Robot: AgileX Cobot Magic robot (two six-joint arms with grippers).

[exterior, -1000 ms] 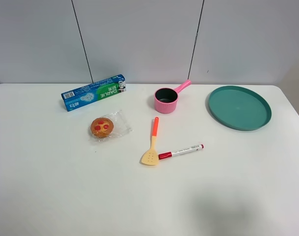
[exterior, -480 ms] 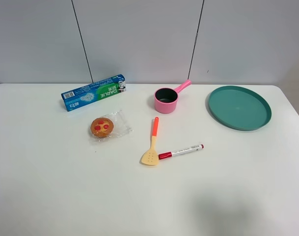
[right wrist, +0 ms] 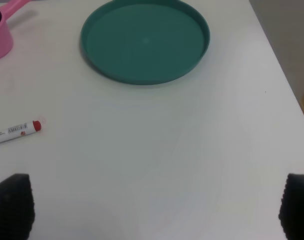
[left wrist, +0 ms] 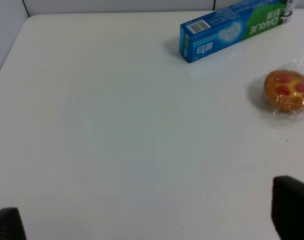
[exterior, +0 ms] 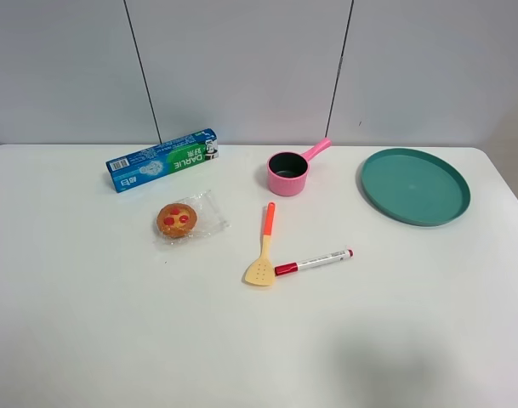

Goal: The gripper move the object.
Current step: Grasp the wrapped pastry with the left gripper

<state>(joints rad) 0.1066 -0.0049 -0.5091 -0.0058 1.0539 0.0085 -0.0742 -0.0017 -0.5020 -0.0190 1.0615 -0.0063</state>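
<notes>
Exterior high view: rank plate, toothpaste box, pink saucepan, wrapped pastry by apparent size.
Largest first:
1. teal plate
2. toothpaste box
3. pink saucepan and wrapped pastry, too alike to rank: pan with handle roughly matches pastry with wrapper.

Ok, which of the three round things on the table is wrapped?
The pastry: it sits in clear plastic, left of the pink pot and green plate, both bare.

The high camera faces the back wall point(exterior: 241, 68), looking down over the whole worktop point(exterior: 88, 340). The wrist cameras look from closer: the left shares the wrapped pastry point(left wrist: 287, 90), the right the green plate point(right wrist: 144, 42).
</notes>
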